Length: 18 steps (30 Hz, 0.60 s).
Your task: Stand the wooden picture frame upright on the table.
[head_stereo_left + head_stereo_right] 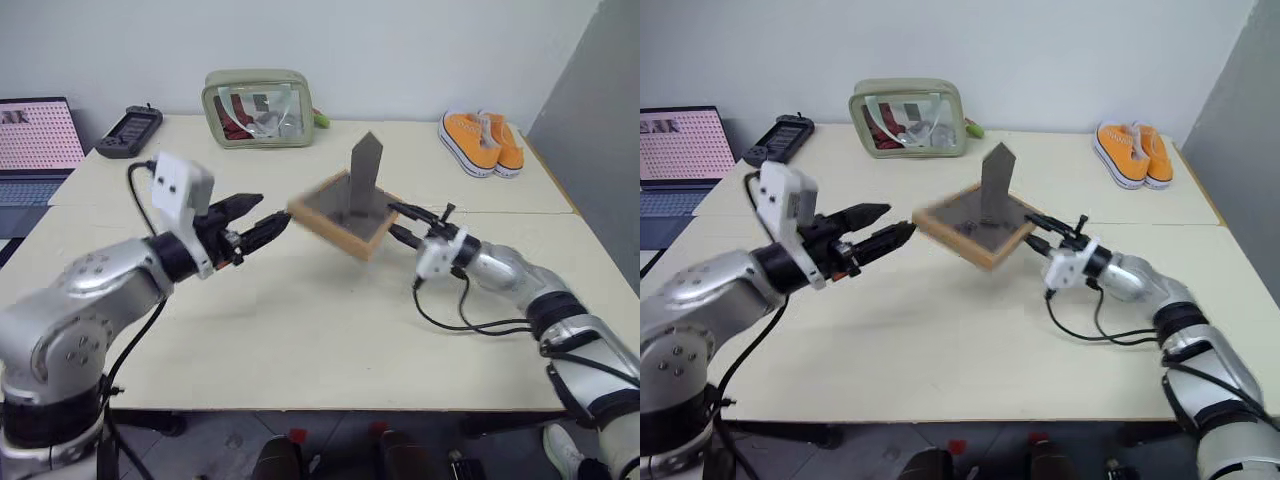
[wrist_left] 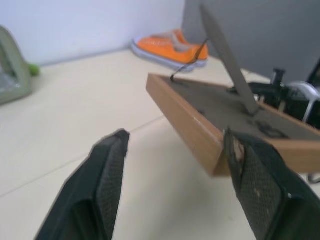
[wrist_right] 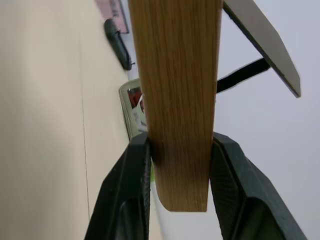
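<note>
Two tools flank the frame (image 1: 345, 216), which you are holding in the air above the middle of the bench (image 1: 300, 340). Your right tool (image 1: 398, 222) is clamped on the frame's right edge, one finger on each face of the wooden rim, as the right wrist view shows. The frame hangs tilted, dark back facing up, its fold-out stand (image 1: 364, 173) sticking up from the back. Your left tool (image 1: 262, 218) sits just beside the frame's left corner with its fingers (image 2: 107, 185) spread wide and nothing between them; in the left wrist view one finger looks very close to the corner, and you cannot tell whether it touches. At the bench's far side you have a bag (image 1: 257, 108), orange shoes (image 1: 481, 142), a controller (image 1: 129, 131) and a laptop (image 1: 35, 140).
</note>
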Motion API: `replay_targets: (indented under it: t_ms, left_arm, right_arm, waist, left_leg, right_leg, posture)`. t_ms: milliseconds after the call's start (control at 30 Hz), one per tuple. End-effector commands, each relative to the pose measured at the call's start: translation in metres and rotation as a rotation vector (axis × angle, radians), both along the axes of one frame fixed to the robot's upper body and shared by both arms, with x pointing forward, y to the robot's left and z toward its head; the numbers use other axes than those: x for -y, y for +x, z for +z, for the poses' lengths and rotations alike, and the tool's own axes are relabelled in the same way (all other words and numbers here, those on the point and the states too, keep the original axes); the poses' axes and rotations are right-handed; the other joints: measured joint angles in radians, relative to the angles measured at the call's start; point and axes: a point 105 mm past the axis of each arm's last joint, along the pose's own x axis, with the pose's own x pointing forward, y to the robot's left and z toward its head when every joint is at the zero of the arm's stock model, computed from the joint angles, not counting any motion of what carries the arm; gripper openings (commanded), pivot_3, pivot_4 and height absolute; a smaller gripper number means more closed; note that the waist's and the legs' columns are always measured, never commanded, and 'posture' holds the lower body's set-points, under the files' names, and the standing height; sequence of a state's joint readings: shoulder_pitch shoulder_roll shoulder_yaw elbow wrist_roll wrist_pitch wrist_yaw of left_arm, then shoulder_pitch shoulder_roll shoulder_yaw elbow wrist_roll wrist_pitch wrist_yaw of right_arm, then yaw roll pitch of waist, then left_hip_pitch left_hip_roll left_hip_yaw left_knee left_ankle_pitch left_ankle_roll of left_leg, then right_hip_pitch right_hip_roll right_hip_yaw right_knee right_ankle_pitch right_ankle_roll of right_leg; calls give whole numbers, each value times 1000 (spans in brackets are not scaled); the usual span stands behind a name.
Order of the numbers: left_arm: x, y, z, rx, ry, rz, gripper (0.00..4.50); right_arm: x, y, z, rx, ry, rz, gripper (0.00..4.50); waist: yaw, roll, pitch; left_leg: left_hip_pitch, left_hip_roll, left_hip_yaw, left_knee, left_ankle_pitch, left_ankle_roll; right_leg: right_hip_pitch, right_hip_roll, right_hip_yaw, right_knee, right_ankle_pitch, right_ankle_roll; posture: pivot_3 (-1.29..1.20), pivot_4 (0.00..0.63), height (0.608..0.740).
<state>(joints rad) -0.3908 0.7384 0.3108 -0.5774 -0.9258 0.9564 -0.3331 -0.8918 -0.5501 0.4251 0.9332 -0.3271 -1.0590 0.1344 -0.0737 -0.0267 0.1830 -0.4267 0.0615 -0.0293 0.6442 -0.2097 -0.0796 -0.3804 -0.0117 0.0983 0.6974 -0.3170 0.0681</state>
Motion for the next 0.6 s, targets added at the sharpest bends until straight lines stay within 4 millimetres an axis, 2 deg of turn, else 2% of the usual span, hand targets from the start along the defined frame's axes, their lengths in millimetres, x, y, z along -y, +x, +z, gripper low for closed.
replay_targets:
  t_ms: [33,100,267,500,600]
  left_arm:
    - [-9,-9,5,69,-6,74,3206]
    - [-14,-11,0,68,-24,115,3206]
    - [-19,-15,-1,69,-41,152,3206]
    - [-22,-29,-20,29,37,159,3206]
    - [-25,-28,-19,33,40,171,3206]
  right_arm:
    - [6,10,47,-216,302,44,1435]
    - [-1,8,48,-358,361,108,1435]
    - [-5,7,42,-547,426,157,1435]
    - [-8,4,9,-885,569,178,1435]
    - [-10,-1,-8,-984,614,173,1435]
  waist:
    - [2,0,0]
    - [22,0,0]
    - [23,0,0]
    - [24,1,0]
    - [24,1,0]
  left_leg:
    - [1,0,-1,0,0,0]
    - [1,-1,-4,1,0,1]
    - [4,0,-5,0,0,1]
    - [4,0,-5,-1,-1,1]
    - [4,0,-4,-1,-1,1]
  right_leg:
    - [2,0,-1,1,0,0]
    - [4,0,-3,0,0,0]
    - [6,1,-3,-1,0,0]
    - [5,2,-3,-1,0,0]
    - [5,3,-2,-1,-1,0]
  posture:
    - [0,150,740]
    - [0,150,740]
    - [0,150,740]
    - [0,150,740]
    - [0,150,740]
